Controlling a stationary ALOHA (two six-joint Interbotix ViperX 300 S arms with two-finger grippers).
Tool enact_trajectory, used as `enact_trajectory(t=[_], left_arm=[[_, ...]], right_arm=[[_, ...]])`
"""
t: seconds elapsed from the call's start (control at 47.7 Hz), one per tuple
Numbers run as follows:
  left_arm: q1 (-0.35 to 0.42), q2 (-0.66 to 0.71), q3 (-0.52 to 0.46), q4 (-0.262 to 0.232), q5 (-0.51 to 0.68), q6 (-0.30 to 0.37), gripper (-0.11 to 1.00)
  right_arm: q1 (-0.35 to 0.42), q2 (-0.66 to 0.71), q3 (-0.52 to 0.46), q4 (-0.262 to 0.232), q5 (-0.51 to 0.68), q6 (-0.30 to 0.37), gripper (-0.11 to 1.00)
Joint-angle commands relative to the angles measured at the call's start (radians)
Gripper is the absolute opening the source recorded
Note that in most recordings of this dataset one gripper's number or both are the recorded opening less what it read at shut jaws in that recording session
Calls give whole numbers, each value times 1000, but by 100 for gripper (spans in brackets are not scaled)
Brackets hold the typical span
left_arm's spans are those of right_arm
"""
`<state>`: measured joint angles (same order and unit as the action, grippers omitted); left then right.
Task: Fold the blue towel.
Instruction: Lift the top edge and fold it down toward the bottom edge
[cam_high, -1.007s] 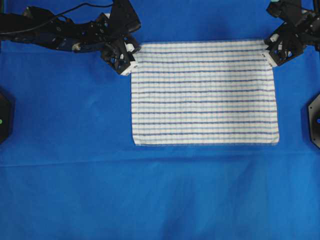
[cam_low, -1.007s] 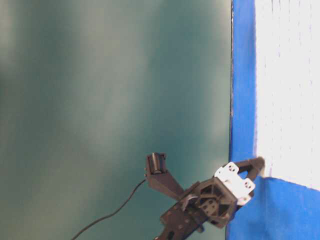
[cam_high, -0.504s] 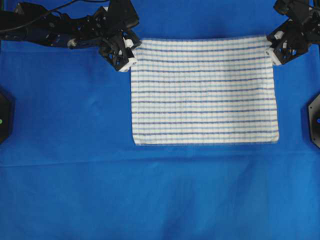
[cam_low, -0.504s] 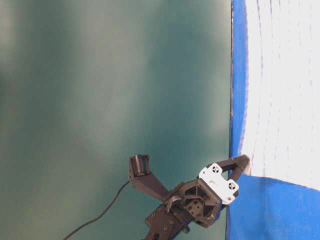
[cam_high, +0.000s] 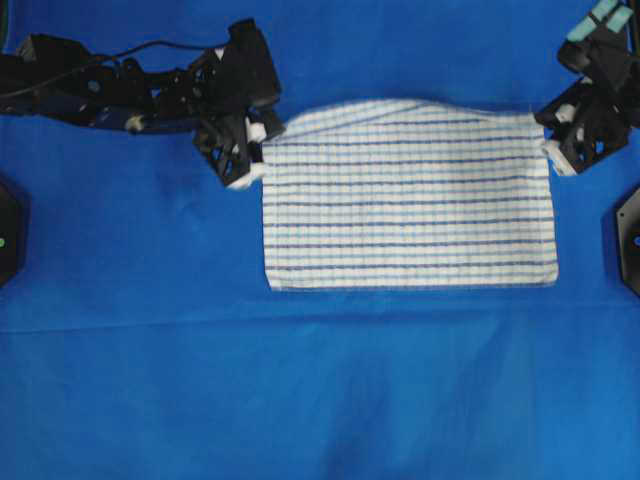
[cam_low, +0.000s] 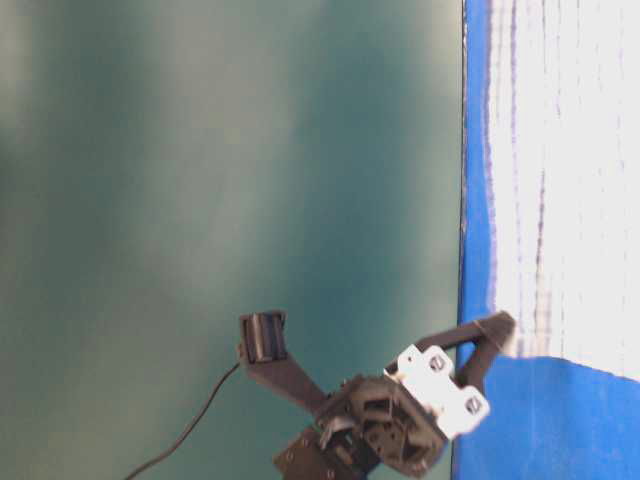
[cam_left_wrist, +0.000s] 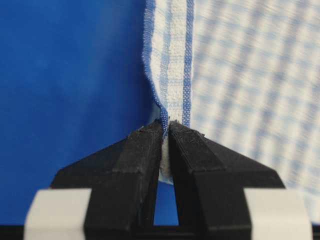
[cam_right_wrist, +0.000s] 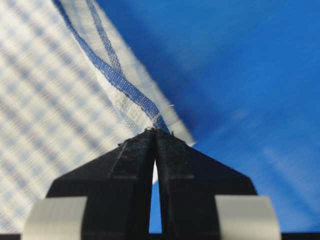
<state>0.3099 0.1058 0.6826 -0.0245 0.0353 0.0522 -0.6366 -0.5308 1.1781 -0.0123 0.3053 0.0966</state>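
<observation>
A plain, smooth blue cover (cam_high: 320, 390) is spread over the whole desk, with faint creases toward the near edge. At far left of the overhead view, the black left arm (cam_high: 110, 85) reaches in from the edge, a thin cable trailing over it. Its left pincer (cam_high: 250, 150) sits at the far-left corner of the towel. The wrist view shows its two black, wedge-shaped fingers (cam_left_wrist: 142, 155) pressed together with only a sliver of gap, and the hemmed corner of the cloth is pinched between their tips.

The blue towel (cam_high: 408, 205) lies in the middle of the desk, slightly toward the far side. It is a white rectangular woven cloth crossed by thin dark-blue and light-blue stripes that make a fine check. Its near part rests flat and square. Its far edge bows up in a soft arch between the two held corners, and the woven grain and a stitched blue border show clearly close up.

At the far-right corner, the right pincer (cam_high: 560, 150) is likewise closed on the cloth, and its fingers (cam_right_wrist: 172, 160) meet at the tips over the doubled hem. The table-level view is overexposed, so the towel there reads mostly as a white blur.
</observation>
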Motion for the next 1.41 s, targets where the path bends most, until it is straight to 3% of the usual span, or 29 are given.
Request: enact_trajectory(t=[0.0, 0.294, 0.546, 0.902, 1.133, 1.385], left_arm=[[-46, -43, 6, 2, 2, -3, 5], [-204, -63, 28, -5, 26, -14, 5], [-307, -95, 23, -6, 64, -114, 5], [-390, -106, 25, -6, 87, -202, 5], [-425, -97, 12, -6, 87, -209, 5], [-411, -95, 11, -5, 78, -199, 7]], right_arm=[[55, -49, 8, 3, 23, 26, 1], [262, -167, 23, 3, 112, 135, 1], [431, -186, 15, 5, 232, 279, 1], [675, -221, 11, 5, 285, 399, 1], [735, -219, 12, 5, 302, 449, 1], [744, -210, 11, 2, 304, 453, 1]])
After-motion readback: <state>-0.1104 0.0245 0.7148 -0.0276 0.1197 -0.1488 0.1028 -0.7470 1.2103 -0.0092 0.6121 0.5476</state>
